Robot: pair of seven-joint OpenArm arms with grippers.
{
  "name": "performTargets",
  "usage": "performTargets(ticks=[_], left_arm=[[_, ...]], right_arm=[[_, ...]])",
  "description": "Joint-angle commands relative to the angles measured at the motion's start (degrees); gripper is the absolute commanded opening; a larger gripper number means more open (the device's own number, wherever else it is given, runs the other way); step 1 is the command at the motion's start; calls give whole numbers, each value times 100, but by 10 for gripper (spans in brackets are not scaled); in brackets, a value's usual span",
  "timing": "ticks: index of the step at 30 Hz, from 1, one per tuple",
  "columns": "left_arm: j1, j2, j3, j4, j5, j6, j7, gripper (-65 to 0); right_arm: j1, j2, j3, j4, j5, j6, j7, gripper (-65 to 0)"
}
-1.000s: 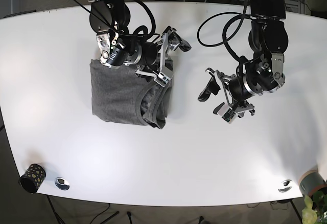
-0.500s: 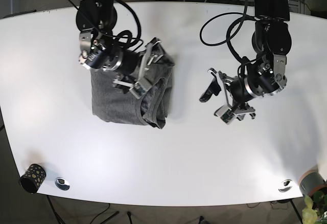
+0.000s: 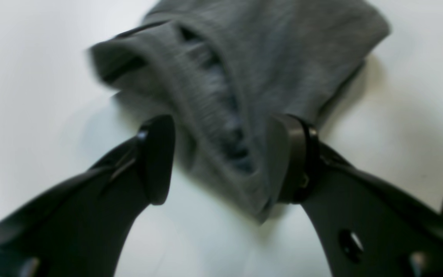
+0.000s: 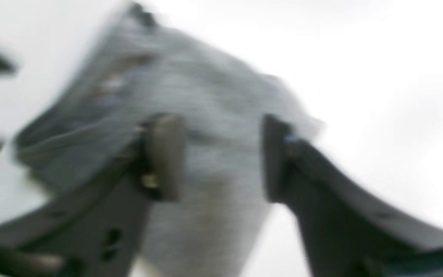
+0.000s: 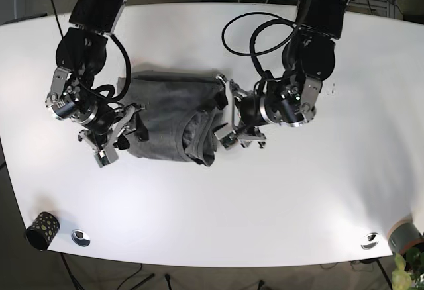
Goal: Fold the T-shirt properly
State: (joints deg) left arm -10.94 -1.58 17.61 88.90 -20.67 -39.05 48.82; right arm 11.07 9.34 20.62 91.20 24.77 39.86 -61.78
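Observation:
The grey T-shirt (image 5: 169, 111) lies folded in a rough rectangle left of the table's middle, with a thick folded edge on its right side. My left gripper (image 5: 225, 114) is at that right edge. In the left wrist view the left gripper (image 3: 221, 157) is open, with the shirt's bunched edge (image 3: 225, 96) between its jaws. My right gripper (image 5: 126, 134) is at the shirt's lower left edge. In the blurred right wrist view the right gripper (image 4: 219, 154) is open, its jaws on either side of the shirt (image 4: 206, 104).
The white table (image 5: 278, 197) fills most of the view. A small dark patterned cup (image 5: 41, 230) and a silver disc (image 5: 80, 238) sit at the front left. Another silver disc (image 5: 370, 240) and a plant pot (image 5: 404, 237) are at the front right.
My left gripper has moved left across the table to the shirt's right edge. My right gripper has moved from the shirt's top to its lower left edge. The shirt's top edge now lies flatter.

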Motion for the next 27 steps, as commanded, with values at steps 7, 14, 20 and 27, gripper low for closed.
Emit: performTargets(ticks=[7,14,20,27], left_arm=[[-159,541,380,-490,102,6,-139,-306],[-159,690,741,-895,787,-38,-139,-306],[-168,418,732,-1246,805,-38,-165,-306],[-326,-136,732,-1677,805,-38,-745,-306]], right_arm=[[875,380,-1,-1318,103,14,160,-482],[963,529,-115,-2170,103,14,855,-482],[735,732,-414,-2557,129,14,1356,-484],[418,784,-405,-2540,147,14,1435,-484]])
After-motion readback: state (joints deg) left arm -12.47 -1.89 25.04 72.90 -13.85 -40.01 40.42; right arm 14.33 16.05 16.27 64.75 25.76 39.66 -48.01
